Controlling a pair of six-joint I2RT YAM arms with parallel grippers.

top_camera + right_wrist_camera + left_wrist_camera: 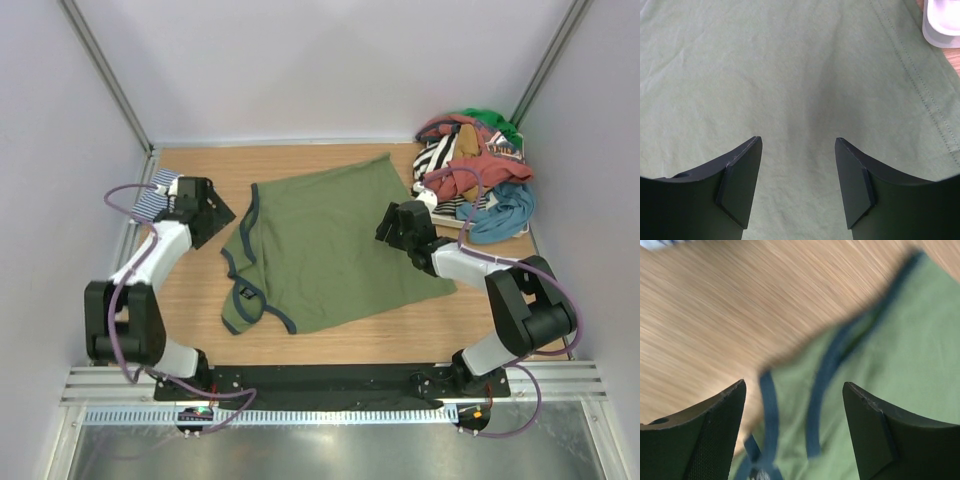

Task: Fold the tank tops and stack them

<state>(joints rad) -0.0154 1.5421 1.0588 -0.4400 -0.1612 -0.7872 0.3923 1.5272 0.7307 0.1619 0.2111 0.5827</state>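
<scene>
green tank top (340, 245): olive, dark navy trim
striped tank top (152, 198): thin navy-and-white stripes
counter (380, 335): light wood grain

The left arm (150, 260) rises from its base, bends at the elbow and stretches forward along the left side. The left pincer (207, 212) is turned inward, its two dark fingers (715, 435) set wide apart with nothing clamped between them. The right arm (465, 262) folds at its elbow and extends inward. The right pincer (395, 222) points down and inward, fingers (740, 190) likewise spread, gripping nothing.
</scene>
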